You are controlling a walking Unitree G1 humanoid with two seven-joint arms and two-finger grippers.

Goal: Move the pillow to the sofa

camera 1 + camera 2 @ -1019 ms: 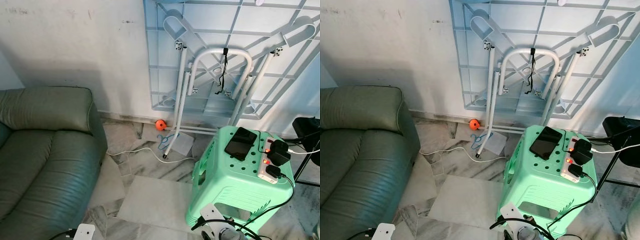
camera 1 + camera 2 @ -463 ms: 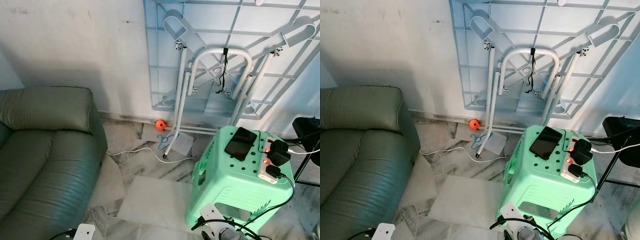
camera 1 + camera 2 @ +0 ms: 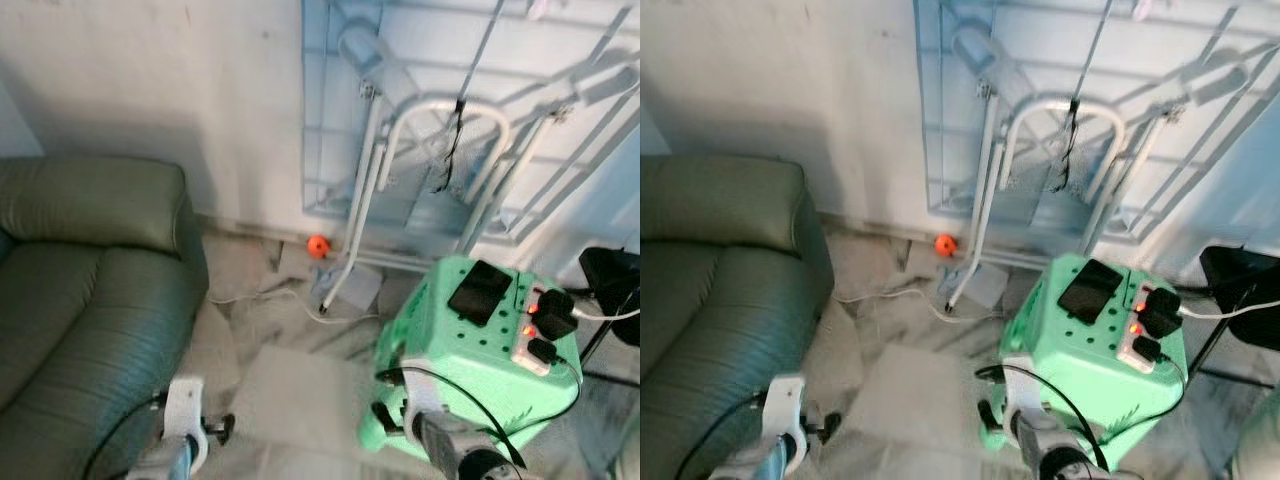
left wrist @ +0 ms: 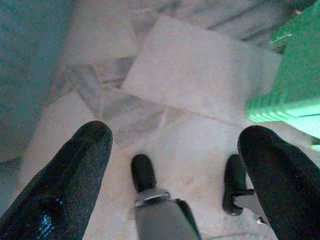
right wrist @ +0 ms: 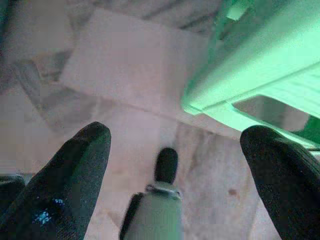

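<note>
A grey-green leather sofa [image 3: 80, 290] stands at the left, its armrest [image 3: 100, 205] against the wall. My left arm [image 3: 182, 428] and right arm [image 3: 445, 455] reach in at the bottom of the eye views. In the left wrist view my left gripper [image 4: 175, 145] is open over the marble floor, fingers [image 4: 65, 180] wide apart and holding nothing. My right gripper [image 5: 175, 145] is open too, above the floor beside the green stool [image 5: 260, 65], with nothing between its fingers [image 5: 70, 175].
A mint-green plastic stool [image 3: 470, 370] stands at the right, carrying a phone [image 3: 480, 292] and a plugged-in power strip [image 3: 540, 335]. A folded table [image 3: 450, 120] leans on the wall. An orange ball [image 3: 318, 246] and a white cable [image 3: 255, 297] lie on the floor.
Both arms have risen into the bottom of the eye views. The whole picture has shifted and blurred, so the camera moved; sofa and stool stay put.
</note>
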